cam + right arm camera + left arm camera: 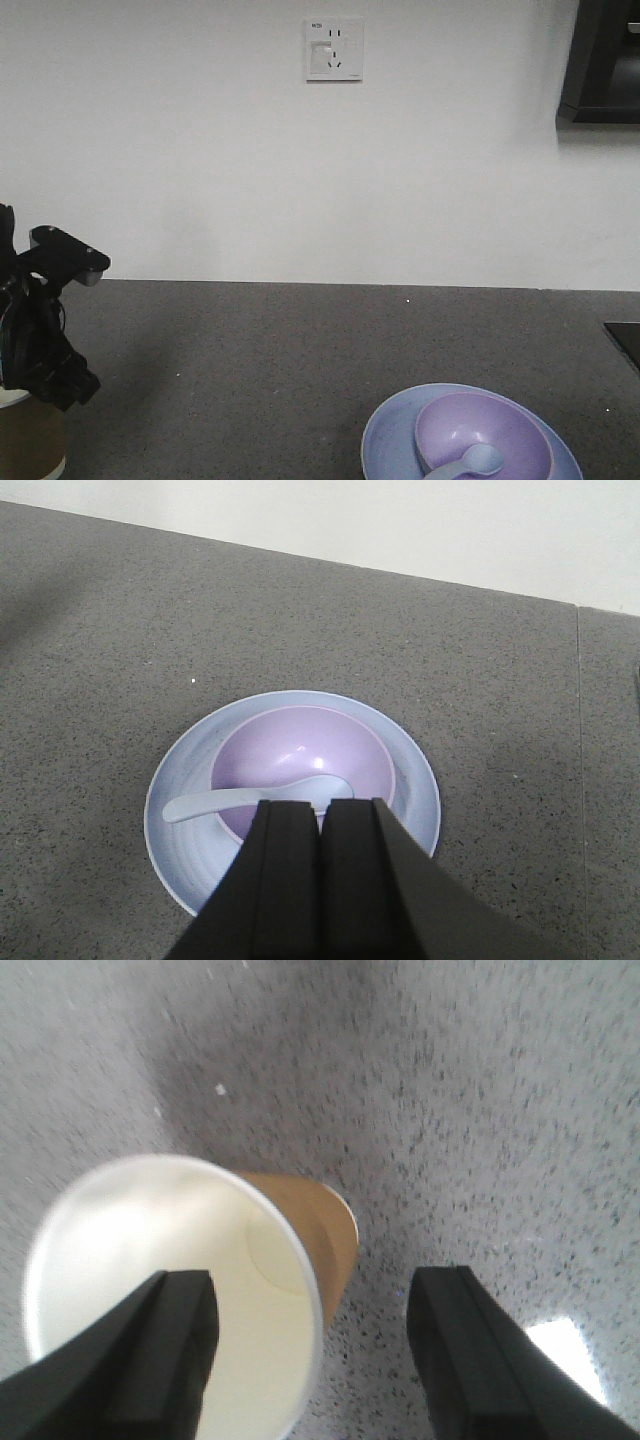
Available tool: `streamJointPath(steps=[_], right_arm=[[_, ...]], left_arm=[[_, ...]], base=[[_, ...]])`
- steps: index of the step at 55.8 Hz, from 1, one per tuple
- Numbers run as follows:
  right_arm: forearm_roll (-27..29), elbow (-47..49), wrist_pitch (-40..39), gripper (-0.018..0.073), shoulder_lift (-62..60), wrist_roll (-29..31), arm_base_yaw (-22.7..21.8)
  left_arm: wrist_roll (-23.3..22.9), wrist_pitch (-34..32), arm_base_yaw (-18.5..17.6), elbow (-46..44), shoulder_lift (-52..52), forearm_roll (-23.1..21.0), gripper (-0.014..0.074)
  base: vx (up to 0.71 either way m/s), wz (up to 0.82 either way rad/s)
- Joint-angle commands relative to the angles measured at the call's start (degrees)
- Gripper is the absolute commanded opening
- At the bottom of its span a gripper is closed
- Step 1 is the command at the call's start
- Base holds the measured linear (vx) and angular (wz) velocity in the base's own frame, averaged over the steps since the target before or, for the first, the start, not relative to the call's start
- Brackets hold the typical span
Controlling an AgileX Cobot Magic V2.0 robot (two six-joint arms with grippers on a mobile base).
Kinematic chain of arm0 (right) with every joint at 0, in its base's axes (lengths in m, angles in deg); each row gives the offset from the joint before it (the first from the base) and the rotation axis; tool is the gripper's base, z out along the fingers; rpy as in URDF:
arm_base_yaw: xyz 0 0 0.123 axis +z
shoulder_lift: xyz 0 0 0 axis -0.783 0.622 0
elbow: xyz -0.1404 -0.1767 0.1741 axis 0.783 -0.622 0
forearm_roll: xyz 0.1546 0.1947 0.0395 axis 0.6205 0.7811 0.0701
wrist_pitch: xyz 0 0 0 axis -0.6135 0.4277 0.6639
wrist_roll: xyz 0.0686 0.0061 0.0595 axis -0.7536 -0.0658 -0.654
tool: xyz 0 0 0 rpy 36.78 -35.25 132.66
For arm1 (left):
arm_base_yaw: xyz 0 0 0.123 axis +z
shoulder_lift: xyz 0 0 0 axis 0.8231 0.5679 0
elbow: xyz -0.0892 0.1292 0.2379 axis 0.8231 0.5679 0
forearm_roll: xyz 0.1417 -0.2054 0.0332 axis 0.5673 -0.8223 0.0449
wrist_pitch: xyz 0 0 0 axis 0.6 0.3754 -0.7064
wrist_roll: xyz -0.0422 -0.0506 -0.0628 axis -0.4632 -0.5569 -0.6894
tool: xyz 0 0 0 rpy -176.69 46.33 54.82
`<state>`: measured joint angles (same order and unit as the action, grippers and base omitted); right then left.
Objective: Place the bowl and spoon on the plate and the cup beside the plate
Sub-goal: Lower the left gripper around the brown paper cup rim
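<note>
Left gripper point(312, 1290): jaws spread wide, nothing pinched. One finger point(150, 1360) sits over the white mouth of the cup point(300, 1225), the other outside the brown wall, so the near rim lies between them. The wrist view is blurred; the inner finger looks to be dipping into the cup, but I cannot tell whether it touches.

Cup: upright on the countertop point(300, 340), at the far left edge of the front view, with the left arm's black hardware just above it.

Right gripper point(320, 815): fingers pressed together, holding nothing, held high and short of the bowl point(300, 750), on its near side.

Bowl: lavender, resting on the light blue plate point(410, 780), roughly centred. Plate rim shows all round it.

Spoon point(215, 803): pale blue, scoop down in the bowl, handle running out over the bowl's rim to the left, above the plate.

Plate and cup: well apart, with bare dark speckled counter between them.

Beyond: counter runs back to a plain white wall point(200, 150). White wall socket point(333, 48) high centre. Dark cabinet point(600, 60) at the upper right corner.
</note>
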<state>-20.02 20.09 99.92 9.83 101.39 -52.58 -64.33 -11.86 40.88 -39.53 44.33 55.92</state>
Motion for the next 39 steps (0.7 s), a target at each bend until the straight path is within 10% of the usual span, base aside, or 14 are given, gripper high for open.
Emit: streamJointPath(steps=[1,11,21,39], right_arm=[[0.89,1.5,-3.96,-0.0008,-0.05,0.26,0.04],[1.02,1.5,-3.96,-0.0008,-0.05,0.26,0.04],[1.32,1.5,-3.96,-0.0008,-0.05,0.22,0.04],[1.32,1.5,-3.96,-0.0008,-0.05,0.22,0.04]], left_arm=[[-0.84,-3.86,0.14,0.75,-2.65,0.56,0.0523],[-0.84,-8.08,0.14,4.76,-2.65,0.56,0.0451],[1.31,-9.0,-0.27,4.69,-3.39,0.3,-0.0008],[7.76,-9.54,-12.78,-5.51,-5.29,-4.91,-0.0007]], base=[[0.0,0.0],[0.0,0.0],[0.0,0.0],[0.0,0.0]])
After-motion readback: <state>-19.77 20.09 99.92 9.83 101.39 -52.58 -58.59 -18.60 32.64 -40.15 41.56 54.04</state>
